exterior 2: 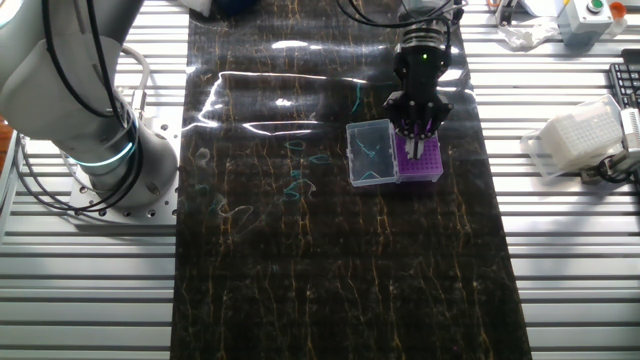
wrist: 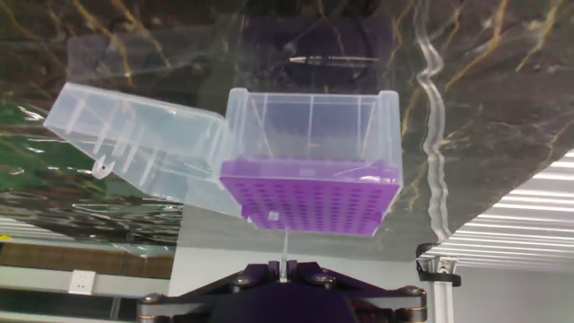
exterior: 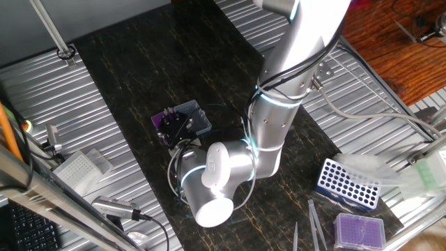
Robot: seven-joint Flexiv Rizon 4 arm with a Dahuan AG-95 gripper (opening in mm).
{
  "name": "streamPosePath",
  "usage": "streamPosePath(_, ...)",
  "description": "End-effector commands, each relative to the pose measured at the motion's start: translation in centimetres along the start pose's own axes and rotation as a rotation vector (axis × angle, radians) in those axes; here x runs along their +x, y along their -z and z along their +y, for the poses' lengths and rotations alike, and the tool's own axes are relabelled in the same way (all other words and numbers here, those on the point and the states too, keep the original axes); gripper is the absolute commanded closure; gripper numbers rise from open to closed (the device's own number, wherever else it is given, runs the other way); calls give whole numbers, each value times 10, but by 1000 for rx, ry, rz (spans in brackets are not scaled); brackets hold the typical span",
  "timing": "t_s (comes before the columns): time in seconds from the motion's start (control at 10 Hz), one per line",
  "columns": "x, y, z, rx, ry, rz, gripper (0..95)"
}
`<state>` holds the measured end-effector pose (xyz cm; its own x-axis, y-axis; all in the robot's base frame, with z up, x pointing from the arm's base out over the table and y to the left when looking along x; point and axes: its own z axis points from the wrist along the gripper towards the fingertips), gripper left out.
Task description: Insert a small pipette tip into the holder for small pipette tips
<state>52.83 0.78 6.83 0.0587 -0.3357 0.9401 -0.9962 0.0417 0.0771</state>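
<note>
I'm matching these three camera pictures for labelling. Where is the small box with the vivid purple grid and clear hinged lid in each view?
One fixed view: the small purple-grid box sits at centre, left of the arm.
The other fixed view: upper centre-right, under the gripper.
Hand view: centre.
Shared landmark: its open clear lid.

Arm comes down from the top right, wrist joint bulking low centre. Black gripper sits right over the small purple-topped tip holder, whose clear lid is hinged open beside it, on the dark marbled mat. Can't tell how the fingers stand from here. Blue rack with round holes and a paler purple box lie lower right, well apart. A white tip box lies at the left.
</note>
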Motion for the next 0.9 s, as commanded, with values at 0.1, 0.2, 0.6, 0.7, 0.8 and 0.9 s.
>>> streamPosePath(0.1,-1,0,0,-3,-1,2,950)
streamPosePath(0.2,-2,0,0,-3,-4,6,950)
streamPosePath(0.6,-1,1,0,11,-51,-12,950)
streamPosePath(0.7,-1,1,0,15,-80,-16,950)
streamPosePath(0.8,-1,1,0,18,-85,-21,950)
streamPosePath(0.9,-1,1,0,19,-122,-55,950)
